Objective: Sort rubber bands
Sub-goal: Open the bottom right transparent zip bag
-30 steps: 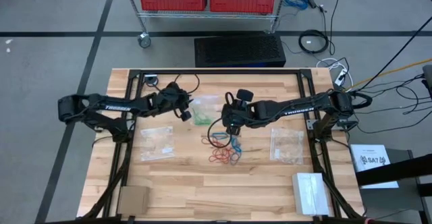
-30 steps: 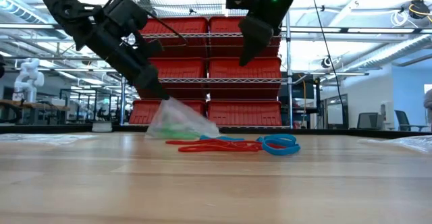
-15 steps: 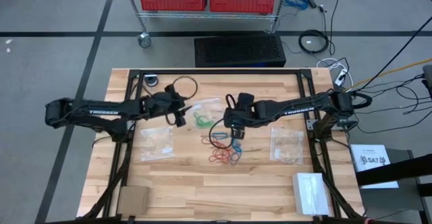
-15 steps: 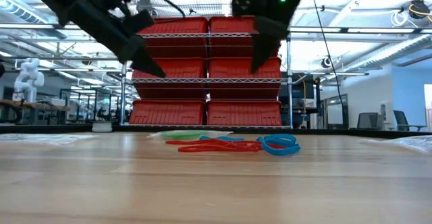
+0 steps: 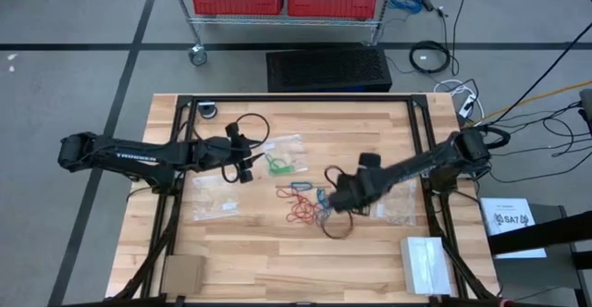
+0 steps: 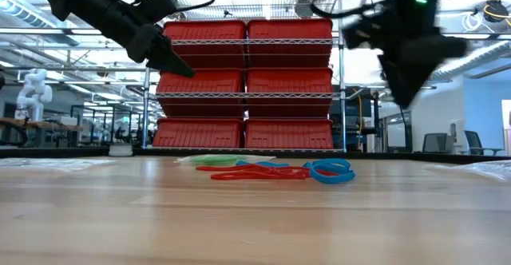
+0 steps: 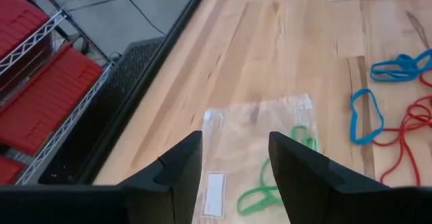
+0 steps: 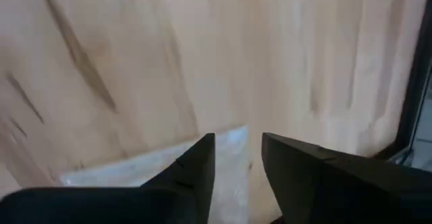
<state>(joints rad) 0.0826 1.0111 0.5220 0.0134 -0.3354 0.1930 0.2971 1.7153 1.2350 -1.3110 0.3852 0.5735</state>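
Red and blue rubber bands (image 5: 305, 205) lie in a loose pile mid-table, seen low as red loops (image 6: 255, 171) and blue loops (image 6: 331, 171). Green bands lie inside a clear zip bag (image 5: 282, 157), which rests flat on the wood (image 7: 260, 150). My left gripper (image 5: 242, 164) hangs open above the table, just left of that bag (image 7: 235, 140). My right gripper (image 5: 338, 201) is open too, raised above the table (image 6: 407, 73), between the pile and a clear bag (image 5: 393, 199) on the right (image 8: 236, 143).
Another clear bag (image 5: 215, 196) lies at the left. A cardboard piece (image 5: 182, 273) and a white box (image 5: 425, 263) sit at the near corners. A black cable (image 5: 250, 122) loops at the far side. Shelves with red bins (image 6: 243, 81) stand beyond the table.
My left gripper has let go of the bag with the green bands, risen and drawn back toward the table's left; the bag has dropped from tilted to flat. My right gripper has swung from the far side of the pile toward the near right, toward the right-hand bag.
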